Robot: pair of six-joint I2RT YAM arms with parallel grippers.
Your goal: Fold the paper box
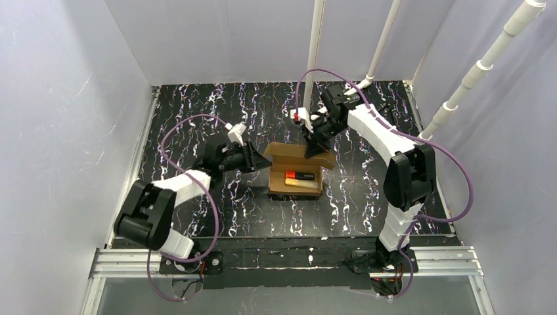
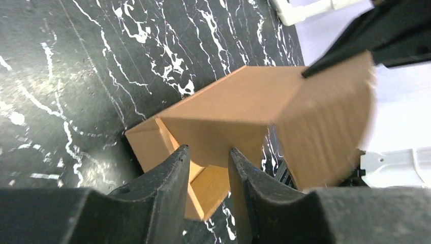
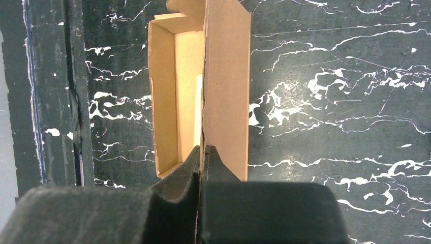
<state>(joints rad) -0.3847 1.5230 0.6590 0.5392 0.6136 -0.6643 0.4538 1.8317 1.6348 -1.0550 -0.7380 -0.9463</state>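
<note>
looking down from the top external view, a plain brown corrugated cardboard paper box (image 1: pixel 279 177) sits near the middle of the black white-veined marbled table (image 1: pixel 341 203), between the two arms. its tray is formed and open to the camera, and the lid panel is raised at the far side. two small markers lie inside on the floor, one orange-red (image 1: pixel 293 174) and one yellow (image 1: pixel 303 183), side by side. the left gripper (image 1: pixel 253 157) is at the box's far-left corner, by a side flap. the right gripper (image 1: pixel 314 147) reaches down from the far side onto the lid's right part.

from the left wrist, the two black fingers (image 2: pixel 170 170) stand apart, with a gap between them. a corner of the box (image 2: pixel 239 101) fills that gap and lies just beyond the tips. i cannot tell whether either finger touches the cardboard. a rounded lid flap on the right is blurred, with a dark finger pressed on its upper edge.

from the right wrist, the fingers (image 3: pixel 189 165) are pressed together on the thin edge of the upright lid panel (image 3: pixel 226 76), gripping it. the open tray lies to the left of that panel, its inner walls lit pale.
</note>
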